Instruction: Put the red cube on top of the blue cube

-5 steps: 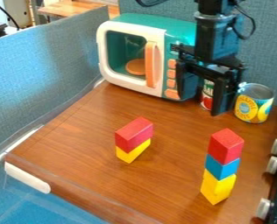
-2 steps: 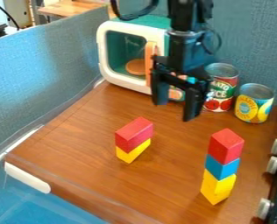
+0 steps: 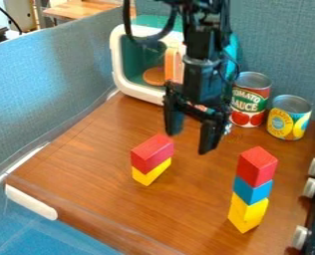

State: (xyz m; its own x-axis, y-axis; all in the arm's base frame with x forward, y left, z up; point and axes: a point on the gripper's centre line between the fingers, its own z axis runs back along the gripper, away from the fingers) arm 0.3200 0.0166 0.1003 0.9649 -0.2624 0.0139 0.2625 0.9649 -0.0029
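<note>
My gripper [image 3: 189, 143] hangs open over the middle of the table, its fingers apart with nothing between them. It is up and to the right of the left stack, and up and to the left of the right one. In the right stack, the red cube [image 3: 256, 167] rests on the blue cube [image 3: 252, 190], which sits on yellow blocks [image 3: 246, 214]. To the left, a red block [image 3: 153, 153] lies on a yellow block [image 3: 151, 172].
Behind the gripper stands a toy microwave [image 3: 139, 89]. A tomato sauce can [image 3: 249, 102] and a yellow-labelled can [image 3: 289, 118] are at the back right. Stove knobs [image 3: 310, 188] line the right edge, and a blue partition [image 3: 54, 89] borders the left.
The gripper has moved left and toward the camera from in front of the cans, uncovering the tomato sauce can. Both block stacks stand as before.
</note>
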